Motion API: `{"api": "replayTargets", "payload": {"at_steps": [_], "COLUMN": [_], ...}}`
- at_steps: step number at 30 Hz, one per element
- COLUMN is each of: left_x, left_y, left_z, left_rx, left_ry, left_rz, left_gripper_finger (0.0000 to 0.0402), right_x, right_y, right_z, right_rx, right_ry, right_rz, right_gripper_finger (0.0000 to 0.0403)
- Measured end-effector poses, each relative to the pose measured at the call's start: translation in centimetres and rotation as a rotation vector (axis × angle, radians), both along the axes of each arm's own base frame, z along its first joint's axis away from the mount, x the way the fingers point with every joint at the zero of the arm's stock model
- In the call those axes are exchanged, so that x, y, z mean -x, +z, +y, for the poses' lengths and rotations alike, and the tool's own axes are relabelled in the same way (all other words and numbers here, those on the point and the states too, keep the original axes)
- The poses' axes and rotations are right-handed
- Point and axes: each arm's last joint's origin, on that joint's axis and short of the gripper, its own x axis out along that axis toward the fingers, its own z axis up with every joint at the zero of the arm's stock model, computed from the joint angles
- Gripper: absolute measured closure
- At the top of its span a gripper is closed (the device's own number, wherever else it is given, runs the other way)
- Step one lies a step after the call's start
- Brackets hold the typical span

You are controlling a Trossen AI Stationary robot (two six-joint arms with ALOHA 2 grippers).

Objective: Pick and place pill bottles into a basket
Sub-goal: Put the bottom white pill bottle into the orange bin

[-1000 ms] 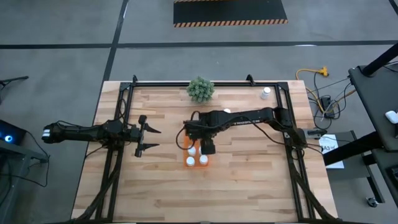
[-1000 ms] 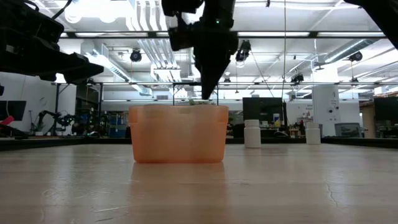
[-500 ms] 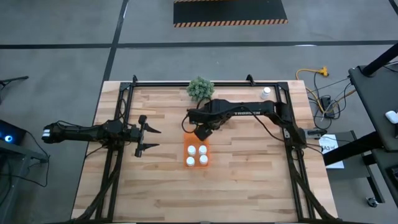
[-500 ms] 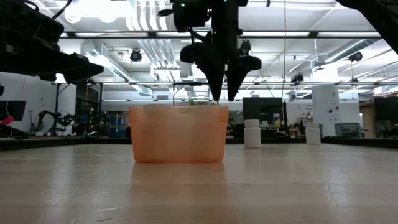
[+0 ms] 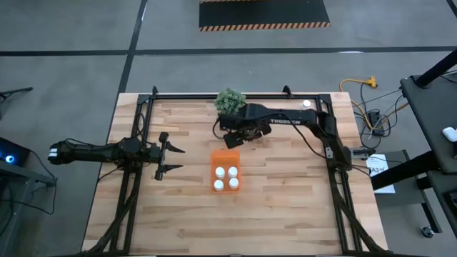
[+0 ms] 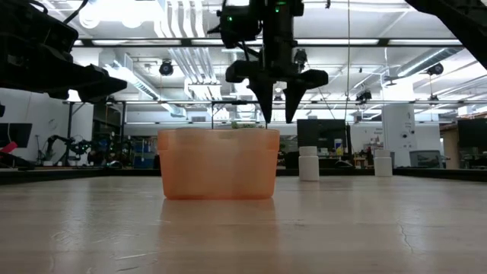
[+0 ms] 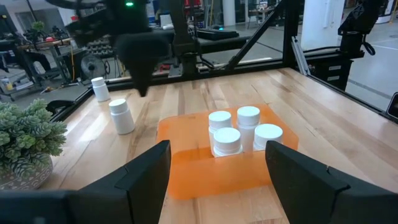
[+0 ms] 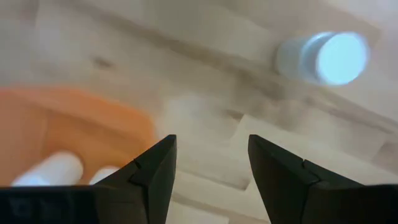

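The orange basket (image 5: 226,170) stands mid-table with several white pill bottles (image 7: 239,127) upright in it. My right gripper (image 5: 232,138) hangs open and empty above the table just beyond the basket's far side, and shows open in the low view (image 6: 278,118). One loose bottle (image 8: 333,57) stands on the table ahead of it. Another (image 5: 305,105) stands at the far right. Both show in the left wrist view (image 7: 121,116) (image 7: 98,88). My left gripper (image 5: 175,158) waits open left of the basket.
A green bushy plant (image 5: 230,102) in a pot stands at the table's far edge, close behind my right arm. The table's black frame (image 5: 235,93) runs along the far edge and both sides. Bare wood lies near and right of the basket.
My right gripper has opened over the basket and gone toward the table's far edge, turning as it went. It now hangs beyond the basket's far side. The bottles in the basket have stayed put.
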Motion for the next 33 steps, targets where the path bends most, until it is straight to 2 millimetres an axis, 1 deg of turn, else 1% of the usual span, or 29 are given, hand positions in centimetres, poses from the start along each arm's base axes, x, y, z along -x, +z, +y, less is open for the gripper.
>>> {"api": "replayTargets", "payload": {"at_steps": [3,5,8,11,17,23,27,30,33], "left_x": [0.0,0.0,0.0,0.0,0.0,0.0,0.0,0.0,0.0], "left_y": [0.0,0.0,0.0,0.0,0.0,0.0,0.0,0.0,0.0], "left_z": [0.0,0.0,0.0,0.0,0.0,0.0,0.0,0.0,0.0], "left_rx": [0.000,0.000,0.000,0.000,0.000,0.000,0.000,0.000,0.000], "left_ry": [0.000,0.000,0.000,0.000,-0.001,0.000,0.000,0.000,0.000], "left_rz": [0.000,0.000,0.000,0.000,0.000,0.000,0.000,0.000,0.000], "left_gripper_finger": [0.0157,0.0157,0.0157,0.0157,0.0157,0.0157,0.0157,0.0157,0.0157], "right_x": [0.4,0.6,1.3,1.9,2.2,2.8,3.5,3.9,3.9], "right_y": [-0.1,-0.1,-0.1,0.0,0.2,0.4,1.6,2.7,3.8], "right_z": [-1.5,-2.4,-3.6,-4.4,-4.7,-5.9,-6.6,-6.4,-5.7], "right_rx": [0.000,-0.002,-0.010,-0.001,0.006,0.068,0.111,0.123,0.129], "right_ry": [-0.031,-0.045,-0.074,-0.088,-0.049,-0.032,-0.004,-0.025,-0.076], "right_rz": [0.011,0.014,0.055,0.082,0.102,0.133,0.101,0.071,0.023], "right_gripper_finger": [0.0209,0.0199,0.0175,0.0146,0.0109,0.0097,0.0097,0.0096,0.0098]}}
